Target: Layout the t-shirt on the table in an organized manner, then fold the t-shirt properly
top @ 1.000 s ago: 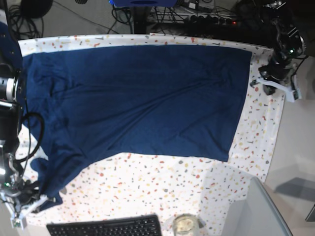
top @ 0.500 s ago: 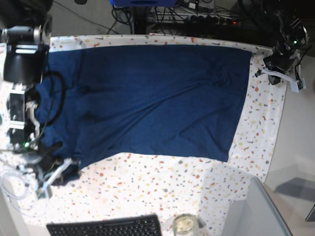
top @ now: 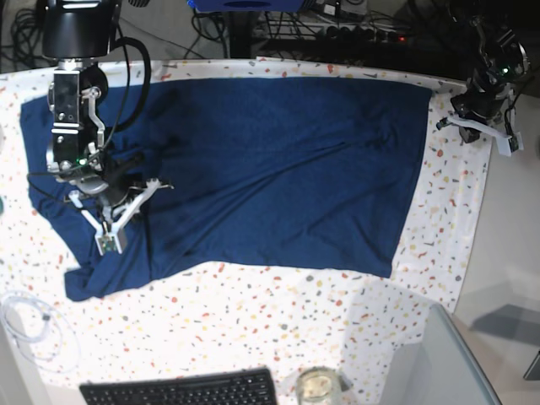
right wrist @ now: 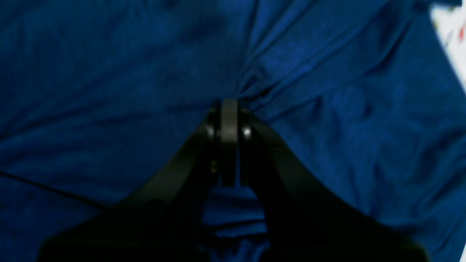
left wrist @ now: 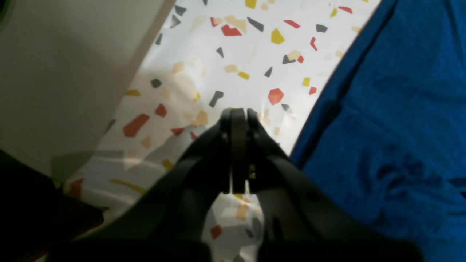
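Lighting: even, bright overhead on the bench. Right wrist view dim and soft-blurred; both pincer bodies in silhouette. Left wrist view: soft shadows, near foreground out of focus.

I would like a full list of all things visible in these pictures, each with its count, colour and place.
t-shirt: one, dark navy blue, spread over the far half of the table, rumpled at the base view's left end.
table: one, white with red, orange, grey and yellow flecks, under everything.
keyboard: one, black, near edge.
glass jar: one, clear, beside the keyboard.
cable: one, white, coiled at near left.
grey surface: one, plain grey, near right corner.
right end effector: one, black, shut, pinching t-shirt fabric.
left end effector: one, black, shut, empty, above bare table beside the t-shirt's edge.
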